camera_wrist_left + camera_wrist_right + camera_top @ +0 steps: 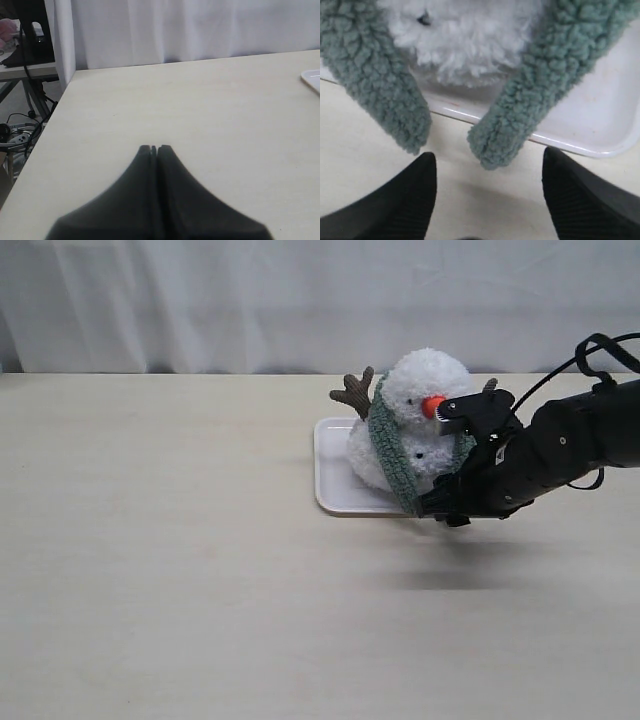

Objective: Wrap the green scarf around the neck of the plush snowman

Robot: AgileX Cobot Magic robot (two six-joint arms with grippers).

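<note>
Right end effector (487,152) spread near scarf (540,85)

One plush snowman (425,380), one green scarf (387,445), one white tray (331,472), one table (200,570).

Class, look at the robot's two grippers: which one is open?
The right gripper: its jaws stand wide apart, facing the ends of the green scarf. The left gripper is shut, jaws pressed together above the table.
</note>
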